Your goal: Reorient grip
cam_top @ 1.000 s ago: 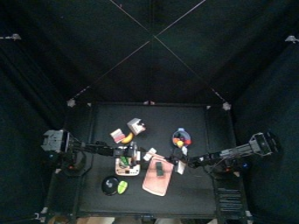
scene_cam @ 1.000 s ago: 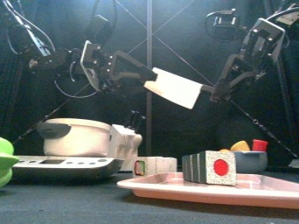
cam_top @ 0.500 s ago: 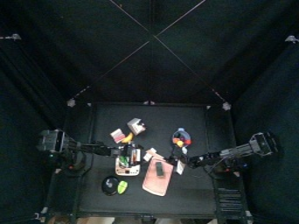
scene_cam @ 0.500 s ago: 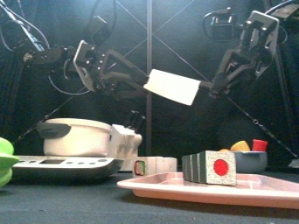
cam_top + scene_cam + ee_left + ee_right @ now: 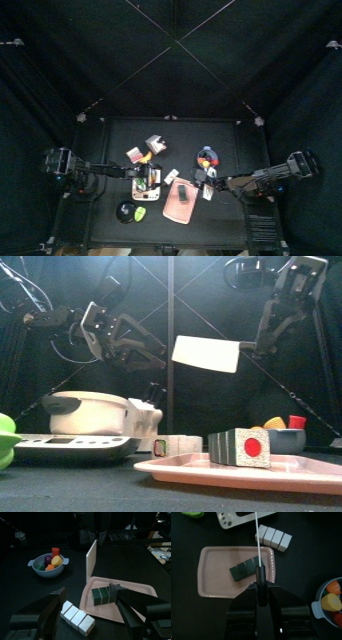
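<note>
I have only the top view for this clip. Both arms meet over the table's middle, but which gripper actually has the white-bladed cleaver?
Observer: The right gripper is shut on the white-bladed cleaver, clamping it by its black handle.
Operator: What is the left one doing?
Observer: The left gripper is open. Its wrist view shows the jaws spread and facing the blade's thin edge, without touching it.
Operator: Is the cleaver resting on anything?
Observer: No. The front view shows it held in the air, well above the pink tray.
</note>
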